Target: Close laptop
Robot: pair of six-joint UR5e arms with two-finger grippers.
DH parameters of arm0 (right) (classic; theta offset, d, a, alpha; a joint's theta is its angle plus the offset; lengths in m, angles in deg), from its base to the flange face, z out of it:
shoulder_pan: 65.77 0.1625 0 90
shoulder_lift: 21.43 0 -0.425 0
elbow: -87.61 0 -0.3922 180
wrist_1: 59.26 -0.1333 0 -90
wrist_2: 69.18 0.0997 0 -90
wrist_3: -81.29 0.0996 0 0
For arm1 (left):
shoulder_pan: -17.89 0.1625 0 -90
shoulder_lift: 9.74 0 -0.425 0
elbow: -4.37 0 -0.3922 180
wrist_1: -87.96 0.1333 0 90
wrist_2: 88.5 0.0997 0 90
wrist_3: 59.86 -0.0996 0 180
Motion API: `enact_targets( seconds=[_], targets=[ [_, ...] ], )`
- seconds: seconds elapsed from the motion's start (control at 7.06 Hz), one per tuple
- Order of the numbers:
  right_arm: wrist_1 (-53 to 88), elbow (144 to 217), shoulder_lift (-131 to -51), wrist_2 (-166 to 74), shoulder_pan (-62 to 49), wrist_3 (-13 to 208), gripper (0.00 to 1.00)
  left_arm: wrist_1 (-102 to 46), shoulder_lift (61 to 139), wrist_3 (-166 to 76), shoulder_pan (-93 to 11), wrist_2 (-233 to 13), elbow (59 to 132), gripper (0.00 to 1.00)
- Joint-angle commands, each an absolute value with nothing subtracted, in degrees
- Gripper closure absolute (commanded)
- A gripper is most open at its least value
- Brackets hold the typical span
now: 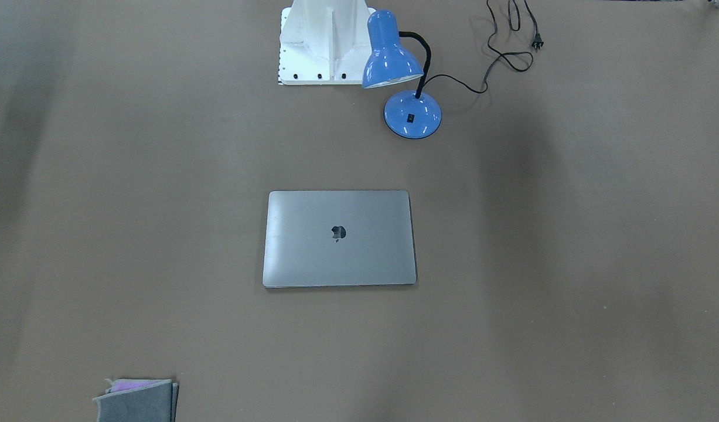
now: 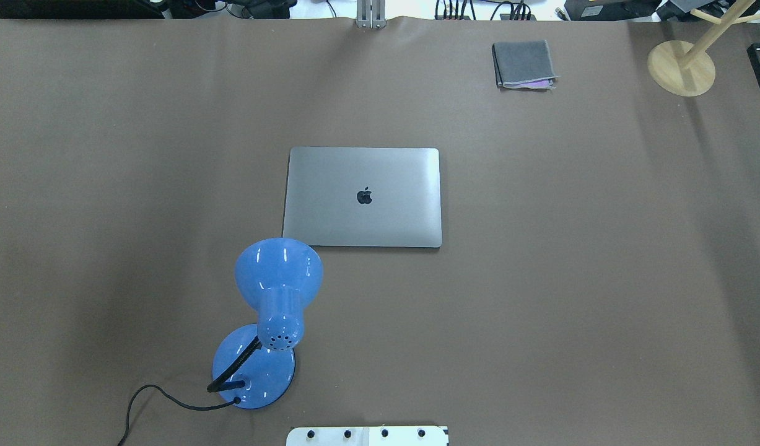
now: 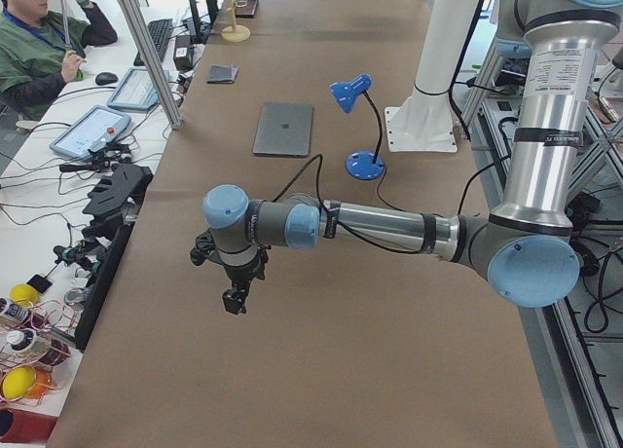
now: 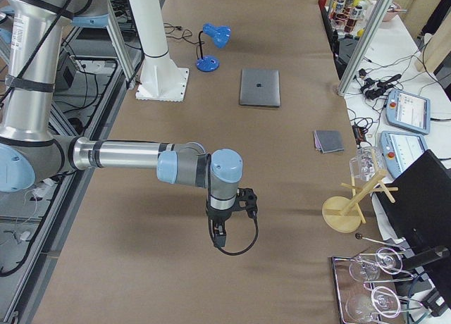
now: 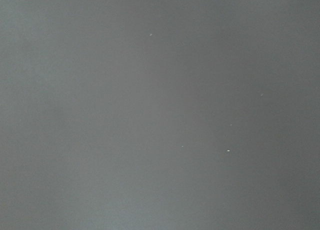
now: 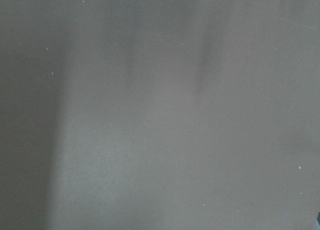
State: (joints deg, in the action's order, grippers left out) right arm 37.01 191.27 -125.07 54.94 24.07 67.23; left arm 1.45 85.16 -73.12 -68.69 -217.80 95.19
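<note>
Laptop (image 1: 338,237) is seen from the front lying shut and flat at the middle of the tabletop (image 1: 570,264). Overhead, a blue lamp (image 2: 277,272) is seen near it. In the side views, the left fingers (image 3: 234,300) and the right fingers (image 4: 218,236) are held above the tabletop, touching nothing; their spread cannot be told.

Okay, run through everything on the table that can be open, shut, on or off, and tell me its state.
laptop: closed, lid flat, logo up.
blue desk lamp: upright, its plug lying loose on the table.
left gripper: above the table; open or shut, cannot tell.
right gripper: above the table; open or shut, cannot tell.
</note>
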Motion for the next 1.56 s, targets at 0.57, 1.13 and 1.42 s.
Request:
enact_targets(
  seconds=[0.57,1.13,1.42],
  targets=[
    [36.81,191.06,-125.76,60.37,24.14,66.61,0.0,0.86,77.19,-72.51,-69.38,-219.89,106.05,0.02],
    [36.81,190.8,-126.89,60.28,24.14,66.7,0.0,0.86,77.1,-72.34,-69.38,-219.54,105.27,0.02],
    [36.81,190.88,-126.99,60.46,24.14,66.61,0.0,0.86,77.01,-72.43,-69.38,-219.45,105.35,0.02]
  ],
)
